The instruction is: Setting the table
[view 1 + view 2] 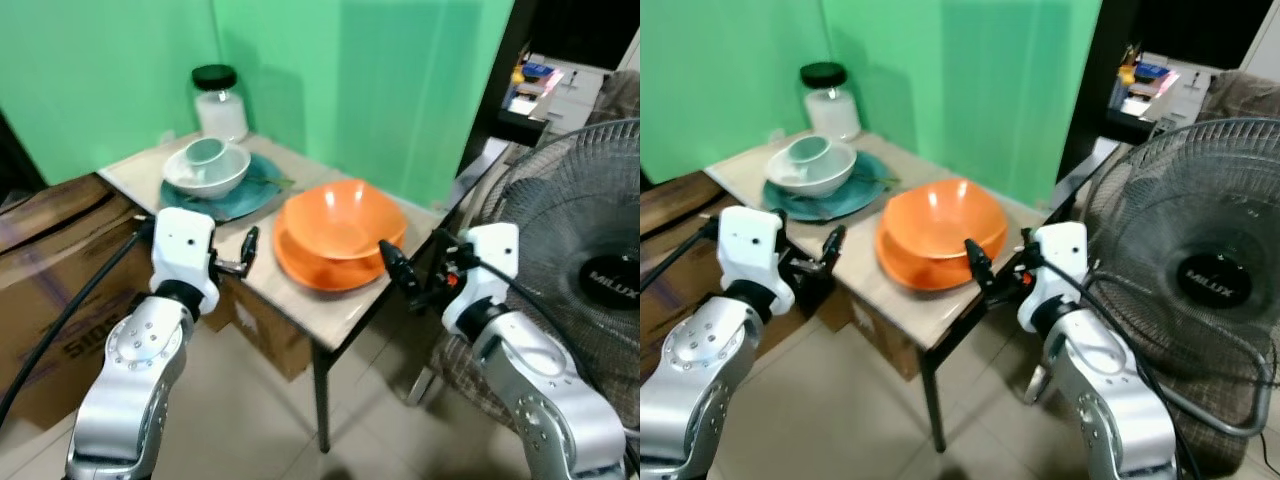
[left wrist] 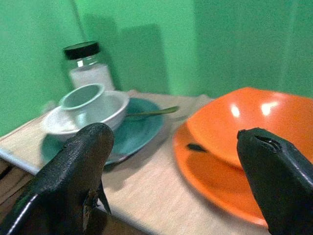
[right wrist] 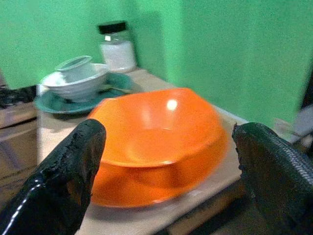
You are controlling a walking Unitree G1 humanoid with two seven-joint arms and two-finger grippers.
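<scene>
Still sitting stacked on the table [image 1: 300, 310]: orange bowl [image 1: 342, 220] on orange plate [image 1: 310, 270], white bowl [image 1: 205, 170] on teal plate [image 1: 245, 195]. Hovering wide open and empty, left gripper [image 1: 248, 252] and right gripper [image 1: 400, 278]. Looking barely begun.

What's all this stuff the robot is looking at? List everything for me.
orange bowl: 1, orange, in the orange plate near the table's front edge
orange plate: 1, orange, under that bowl
teal plate: 1, teal, farther back on the table
white bowl: 1, white, on the teal plate
cup: 1, pale, inside the white bowl
spoon: 1, metal, on the teal plate
jar: 1, clear with black lid, white contents, back corner
table: 1, light top, against the green wall
fan: 1, black, right of the table
cardboard boxes: brown, left of the table
left gripper: open, at the table's edge
right gripper: open, facing the orange bowl
</scene>
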